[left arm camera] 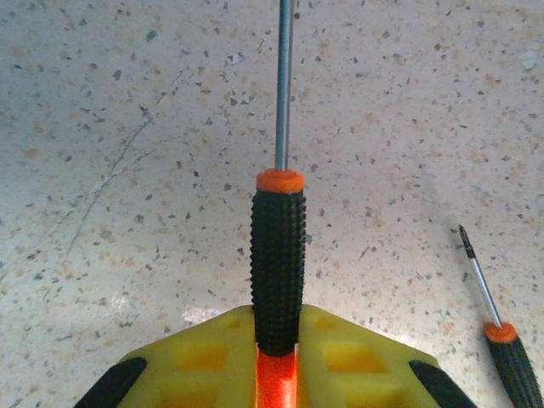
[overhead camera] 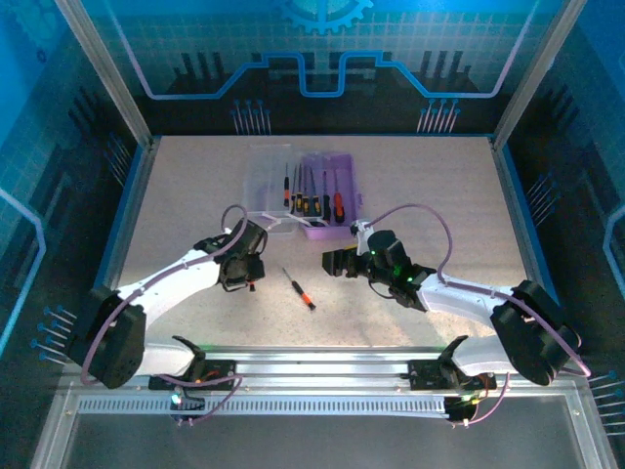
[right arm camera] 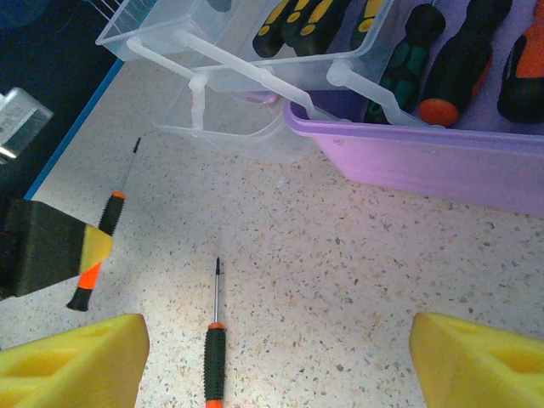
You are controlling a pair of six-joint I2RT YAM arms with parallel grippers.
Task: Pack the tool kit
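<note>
The left jaws are pinching an orange-black screwdriver (left arm camera: 278, 255) around the middle of its handle, so it may be pivoting or slipping free on the way. Its long shaft, sticking out ahead, could be snagging the wall of the purple case (overhead camera: 320, 233), which is lying open at the far middle of the table (right arm camera: 357, 280) beside its clear lid (overhead camera: 262, 176). The right jaws are standing spread, empty, over a second screwdriver (right arm camera: 214, 348) lying loose just short of the case, and with both arms working this near together, a reach is risking a knock.

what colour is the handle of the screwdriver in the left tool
The screwdriver handle is black with orange ends; left wrist view.
</note>
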